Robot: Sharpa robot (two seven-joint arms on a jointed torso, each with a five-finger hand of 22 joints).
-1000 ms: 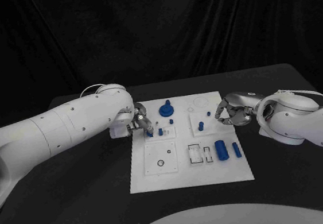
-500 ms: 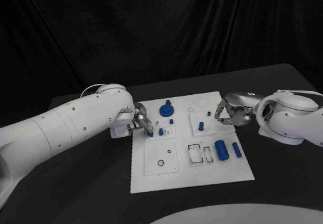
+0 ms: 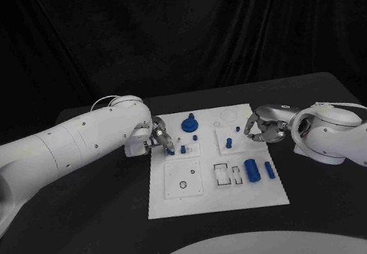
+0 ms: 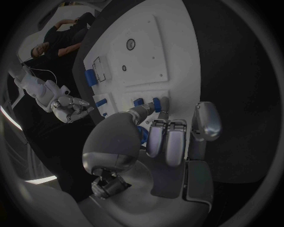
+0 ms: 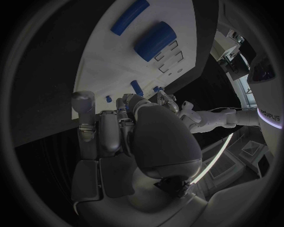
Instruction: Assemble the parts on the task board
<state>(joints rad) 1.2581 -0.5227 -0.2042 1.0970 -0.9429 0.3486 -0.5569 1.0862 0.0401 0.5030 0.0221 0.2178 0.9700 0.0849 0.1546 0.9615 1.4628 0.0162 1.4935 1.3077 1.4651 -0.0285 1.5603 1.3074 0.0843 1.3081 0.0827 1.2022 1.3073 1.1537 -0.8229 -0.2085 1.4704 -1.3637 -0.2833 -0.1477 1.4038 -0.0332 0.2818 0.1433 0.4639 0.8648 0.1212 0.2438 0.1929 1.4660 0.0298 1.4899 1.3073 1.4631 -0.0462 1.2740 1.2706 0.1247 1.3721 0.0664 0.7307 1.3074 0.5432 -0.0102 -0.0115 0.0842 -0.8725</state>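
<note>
1. Task board (image 3: 215, 191) is lying flat in the middle of the black table (image 3: 74, 211), a white plate with its long side running away from the robot.
2. Blue parts are sitting on it: a round knobbed piece (image 3: 190, 124) near the far edge, a small upright peg (image 3: 182, 148) on the left side, a short slanted peg (image 3: 228, 142) right of centre, and a thick cylinder (image 3: 251, 170) with a thinner one (image 3: 268, 169) just beside it toward the near right.
3. Left hand (image 3: 159, 139) is hovering at the board's far left edge, its fingers (image 4: 167, 142) curled close together over the small pegs; a blue piece (image 4: 142, 134) is showing against the thumb in the left wrist view, though I cannot tell whether it is actually being gripped.
4. Right hand (image 3: 262, 128) is reaching in at the board's right edge, level with the slanted peg, fingers (image 5: 109, 132) drawn in side by side; whether anything is pinched in them is unclear from where I am standing.
5. Both hands are staying well apart, with the board's middle between them.
</note>
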